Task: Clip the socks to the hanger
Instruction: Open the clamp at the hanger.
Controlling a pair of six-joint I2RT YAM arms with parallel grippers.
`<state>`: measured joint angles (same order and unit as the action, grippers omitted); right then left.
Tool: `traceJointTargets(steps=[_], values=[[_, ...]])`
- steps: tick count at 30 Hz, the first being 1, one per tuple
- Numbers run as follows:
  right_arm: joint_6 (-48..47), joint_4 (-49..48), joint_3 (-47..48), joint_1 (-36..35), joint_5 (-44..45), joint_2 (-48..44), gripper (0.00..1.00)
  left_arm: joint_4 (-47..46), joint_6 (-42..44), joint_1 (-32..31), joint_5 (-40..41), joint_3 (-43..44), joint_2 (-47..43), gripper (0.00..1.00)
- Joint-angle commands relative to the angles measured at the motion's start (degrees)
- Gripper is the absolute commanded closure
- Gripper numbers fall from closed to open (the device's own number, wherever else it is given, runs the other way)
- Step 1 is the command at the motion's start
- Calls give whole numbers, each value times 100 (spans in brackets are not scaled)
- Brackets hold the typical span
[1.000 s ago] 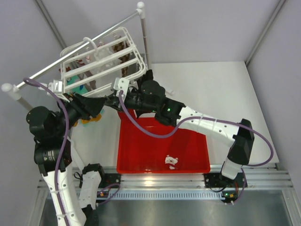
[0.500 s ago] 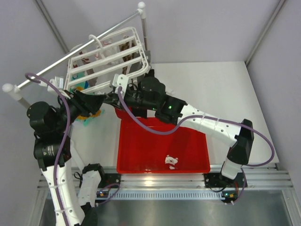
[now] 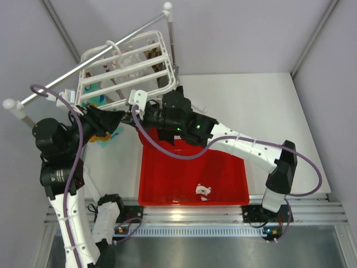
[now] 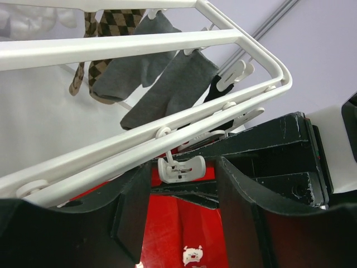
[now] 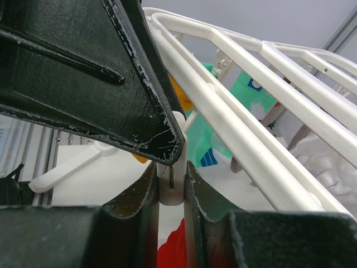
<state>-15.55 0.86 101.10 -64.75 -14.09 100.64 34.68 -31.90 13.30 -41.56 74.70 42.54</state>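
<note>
Clip (image 5: 174,195) pinched by right gripper (image 5: 171,184) at hanger (image 4: 139,43) edge, left gripper (image 4: 181,180) spread just beside it, red bin (image 3: 223,178) below.

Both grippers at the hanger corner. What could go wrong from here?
1. Collision: the left gripper and right gripper crowd one hanger corner; the left one's casing nearly touches the right fingers.
2. The right gripper is shut on a clip, so a pull could swing the hanger or slip its hook off the rail.
</note>
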Motion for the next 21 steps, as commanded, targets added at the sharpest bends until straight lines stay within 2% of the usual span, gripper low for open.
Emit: traceJointTargets(steps=[1, 9, 19, 21], values=[[-53, 98, 323, -161, -147, 26, 100, -505, -106, 6, 60, -25, 122, 46], [-27, 98, 437, -169, -164, 105, 100, -523, -1, 6, -1, -96, 105, 47], [-44, 195, 560, -196, -191, 158, 100, -488, 140, 6, 42, -131, 140, 69], [-80, 221, 551, -204, -191, 149, 100, -453, 105, 6, 139, -131, 149, 76]])
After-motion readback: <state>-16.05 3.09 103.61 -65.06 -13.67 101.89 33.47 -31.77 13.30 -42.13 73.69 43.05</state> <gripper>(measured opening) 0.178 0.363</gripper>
